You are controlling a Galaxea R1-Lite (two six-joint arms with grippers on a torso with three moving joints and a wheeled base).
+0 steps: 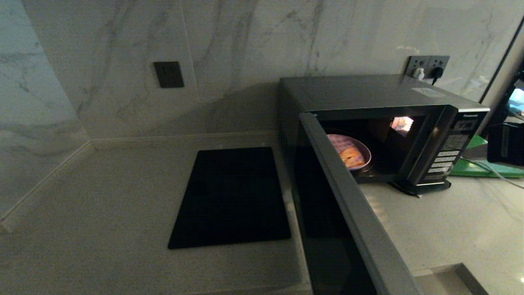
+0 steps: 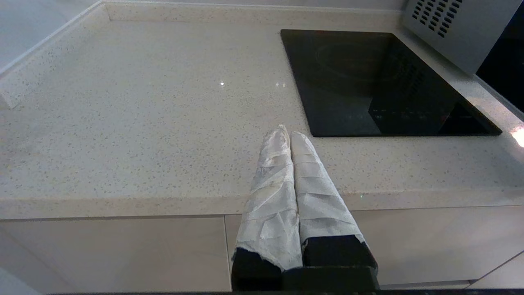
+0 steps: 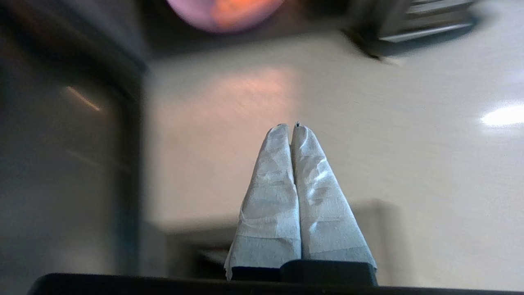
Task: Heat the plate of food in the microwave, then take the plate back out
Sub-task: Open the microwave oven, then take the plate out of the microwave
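While the big black-and-silver microwave [image 1: 385, 123] sits with its dark glass door [image 1: 348, 213] swung wide open, the shallow lavender plate of orange-tan food [image 1: 350, 152] is inside on the cavity floor. Right gripper [image 3: 290, 125] hangs over the pale stone counter [image 1: 102, 213] in front of the opening, cloth-wrapped fingers pressed together, holding nothing. Left gripper [image 2: 286, 132] is parked, also pinched closed and empty. My worry: that open door crowds the reach, so an elbow could clip it.

A home kitchen: speckled countertop [image 1: 102, 213], marble backsplash [image 1: 245, 49], microwave [image 1: 368, 98], inset cooktop [image 1: 231, 196].
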